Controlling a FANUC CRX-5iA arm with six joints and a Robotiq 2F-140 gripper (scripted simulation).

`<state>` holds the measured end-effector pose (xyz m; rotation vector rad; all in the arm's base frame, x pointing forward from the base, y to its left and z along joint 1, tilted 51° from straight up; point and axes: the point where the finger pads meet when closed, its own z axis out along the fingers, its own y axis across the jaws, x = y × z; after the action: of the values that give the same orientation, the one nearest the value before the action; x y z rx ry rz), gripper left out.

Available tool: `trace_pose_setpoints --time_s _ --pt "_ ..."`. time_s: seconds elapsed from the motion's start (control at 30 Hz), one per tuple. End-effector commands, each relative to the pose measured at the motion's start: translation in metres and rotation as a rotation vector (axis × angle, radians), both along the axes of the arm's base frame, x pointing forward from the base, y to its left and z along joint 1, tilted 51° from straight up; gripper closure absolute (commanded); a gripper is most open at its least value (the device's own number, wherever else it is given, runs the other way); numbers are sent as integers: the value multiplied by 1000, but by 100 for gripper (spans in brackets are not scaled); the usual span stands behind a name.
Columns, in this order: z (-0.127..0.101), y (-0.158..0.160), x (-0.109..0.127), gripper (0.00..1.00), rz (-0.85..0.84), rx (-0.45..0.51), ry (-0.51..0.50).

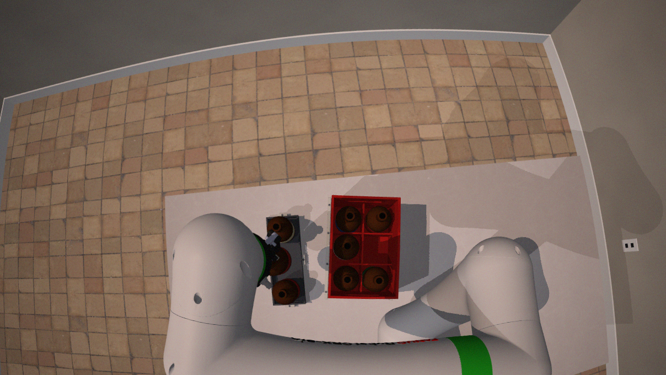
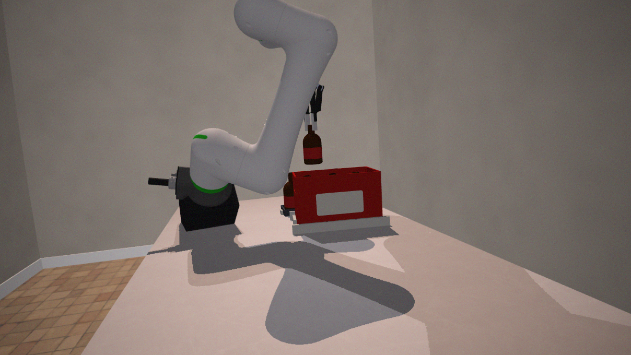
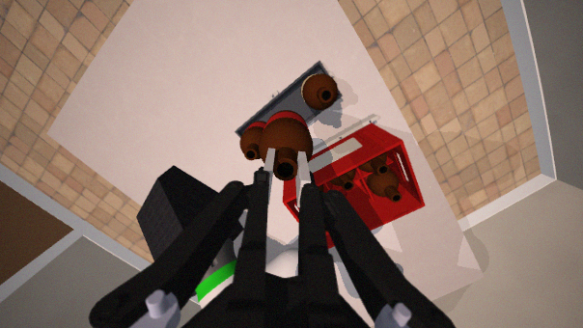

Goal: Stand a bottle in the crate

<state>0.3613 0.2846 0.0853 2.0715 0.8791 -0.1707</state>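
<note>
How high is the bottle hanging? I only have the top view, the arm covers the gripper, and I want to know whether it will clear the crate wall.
Observer: In the exterior view the held bottle hangs with its base above the rim of the red crate.
Operator: Is the grip sound?
Observer: The wrist view shows the gripper shut on the bottle's neck, with one of the fingers on each side just below the mouth.
Operator: Is it tilted?
Observer: No. In the exterior view it hangs upright, with its red label band level.
</note>
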Motion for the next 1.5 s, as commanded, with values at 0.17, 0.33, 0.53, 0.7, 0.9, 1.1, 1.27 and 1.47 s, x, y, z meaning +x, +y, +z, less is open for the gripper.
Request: trace_pose_setpoints --time_s 0.17,0.33,0.53,0.7,0.9,1.1,1.27,1.47 --pt "1 -1 0 100 0 0 0" --pt "3 -2 0 100 0 0 0" --pt "4 -3 0 100 0 0 0" --pt "6 -5 0 100 0 0 0" --pt "10 -8 0 100 0 0 0" --pt "13 -10 -1 100 0 0 0" --pt "17 -14 -1 100 0 0 0" --pt "23 -19 -1 100 0 0 0"
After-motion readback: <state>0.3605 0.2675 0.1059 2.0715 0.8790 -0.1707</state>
